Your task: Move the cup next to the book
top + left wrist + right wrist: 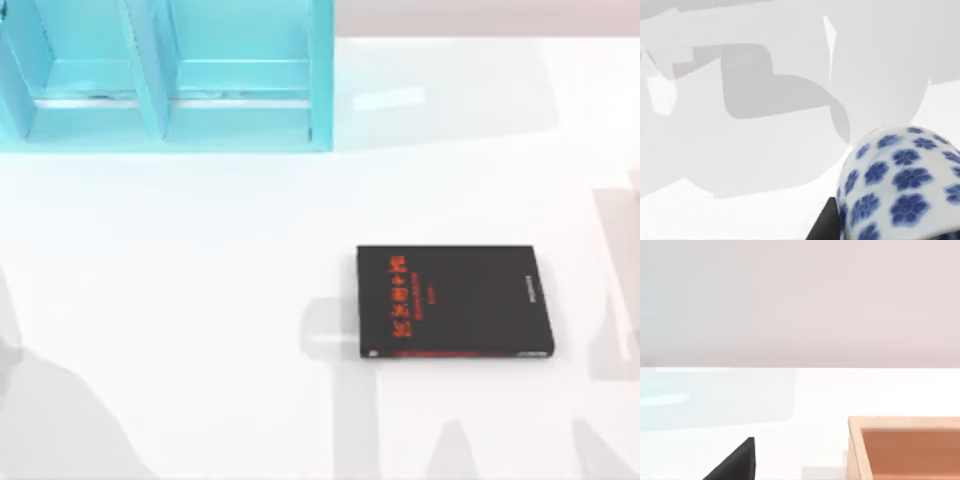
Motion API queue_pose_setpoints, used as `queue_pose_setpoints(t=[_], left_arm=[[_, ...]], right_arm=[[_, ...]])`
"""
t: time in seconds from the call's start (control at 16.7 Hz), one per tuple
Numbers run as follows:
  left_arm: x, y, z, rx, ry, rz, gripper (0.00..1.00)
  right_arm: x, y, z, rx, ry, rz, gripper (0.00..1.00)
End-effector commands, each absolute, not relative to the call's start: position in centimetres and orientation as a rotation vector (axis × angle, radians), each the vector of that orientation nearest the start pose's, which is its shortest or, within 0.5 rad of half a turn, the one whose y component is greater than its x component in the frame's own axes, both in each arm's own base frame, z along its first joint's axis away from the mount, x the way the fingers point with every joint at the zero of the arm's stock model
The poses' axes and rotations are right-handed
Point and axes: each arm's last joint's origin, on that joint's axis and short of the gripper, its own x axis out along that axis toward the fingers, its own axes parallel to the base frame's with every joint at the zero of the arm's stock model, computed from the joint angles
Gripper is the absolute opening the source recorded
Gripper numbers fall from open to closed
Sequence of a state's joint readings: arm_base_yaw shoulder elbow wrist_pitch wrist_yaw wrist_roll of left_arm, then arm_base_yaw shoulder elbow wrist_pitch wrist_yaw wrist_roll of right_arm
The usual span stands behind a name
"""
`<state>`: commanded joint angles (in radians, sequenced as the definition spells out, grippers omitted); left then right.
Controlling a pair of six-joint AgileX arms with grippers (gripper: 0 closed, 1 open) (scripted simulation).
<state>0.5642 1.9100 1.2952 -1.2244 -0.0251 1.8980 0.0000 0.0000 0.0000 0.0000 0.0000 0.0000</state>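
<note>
So cup (900, 182) sits huge and close in the left wrist view, a black corner right beside it | book (454, 301) lies flat right of table centre, long axis left-right | left arm's likely nearer the cup | jaws: can't tell on either arm | wooden box (905, 447) off at the right side

A turquoise shelf unit (165, 75) fills the upper left of the top view, standing at the far edge of the white table (180, 300). It has two open compartments side by side, split by an upright divider, each with a pale floor. Soft grey shadows lie across the table along the lower edge and at the right side. In the right wrist view, a shallow wooden box (905, 445) with an orange-brown inside sits at the lower right.
</note>
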Motion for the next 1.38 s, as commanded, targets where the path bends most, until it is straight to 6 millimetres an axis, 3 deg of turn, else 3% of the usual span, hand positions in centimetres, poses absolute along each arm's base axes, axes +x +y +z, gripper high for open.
queue_pose_setpoints(t=[0.36, 0.72, 1.08, 1.38], left_arm=[[33.3, 7.9, 14.5, 0.611, 1.776, -1.096, 0.0], [37.3, -4.1, 14.4, 0.533, 2.004, -0.661, 0.0], [38.7, -15.1, 16.4, 0.413, 1.91, -0.246, 0.0], [38.4, -21.5, 19.5, 0.232, 1.738, -0.074, 0.0]], right_arm=[[10.6, -0.1, 16.0, 0.0, 0.0, 0.0, 1.0], [10.6, -0.1, 16.0, 0.0, 0.0, 0.0, 1.0], [10.6, -0.1, 16.0, 0.0, 0.0, 0.0, 1.0], [10.6, -0.1, 16.0, 0.0, 0.0, 0.0, 1.0]])
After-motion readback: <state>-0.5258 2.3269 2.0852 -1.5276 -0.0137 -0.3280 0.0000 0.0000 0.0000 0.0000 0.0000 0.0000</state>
